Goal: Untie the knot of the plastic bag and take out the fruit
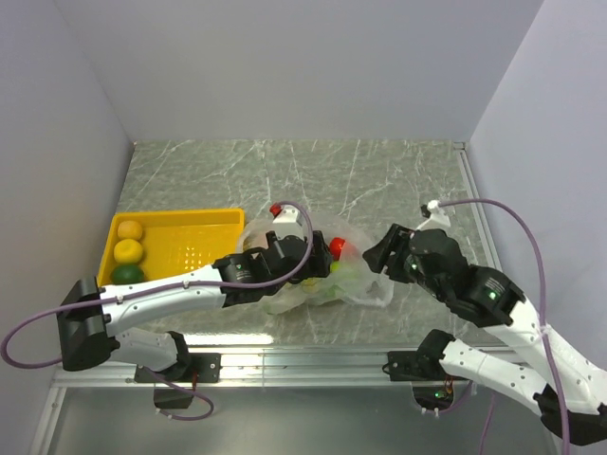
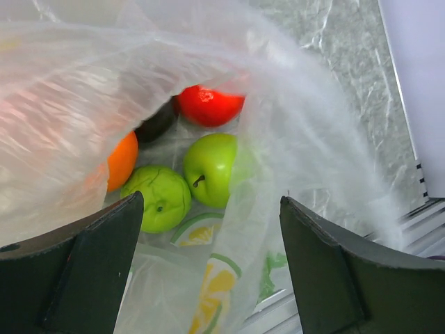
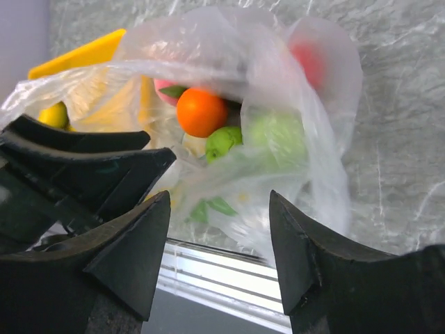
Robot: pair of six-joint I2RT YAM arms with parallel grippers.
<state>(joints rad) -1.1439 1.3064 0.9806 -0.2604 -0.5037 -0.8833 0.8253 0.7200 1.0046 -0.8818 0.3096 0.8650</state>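
Centrally placed bag between two released grippers

Nearest the table's front edge, the left gripper (image 2: 210,200) is released: its two dark fingers (image 2: 83,271) stand wide apart, with thin film of the plastic bag (image 2: 69,104) draped loosely between and above them, not pinched. The right gripper (image 3: 219,198) is likewise released, its fingers spread and short of the bag, which lies just ahead of them. From above, both grippers meet at the bag from opposite sides, the left gripper (image 1: 289,251) over its left half and the right gripper (image 1: 375,256) at its right edge.

The plastic bag (image 1: 365,284) rests crumpled on the grey marbled table (image 1: 379,180), near the front rail and just right of the yellow tray (image 1: 190,223). An edge of film arches upward in the left wrist view, exposing the fruit inside: two light green fruits (image 2: 212,167) side by side, an orange fruit (image 2: 122,163) to their left, a dark fruit (image 2: 156,125) and a red fruit (image 2: 208,104) behind. The right wrist view adds a pink fruit (image 3: 167,89) beside the orange one. All lie within the bag.

Farther left, the tray holds two yellow fruits (image 1: 129,241) and a dark green fruit (image 1: 128,273) in a column along its left wall.
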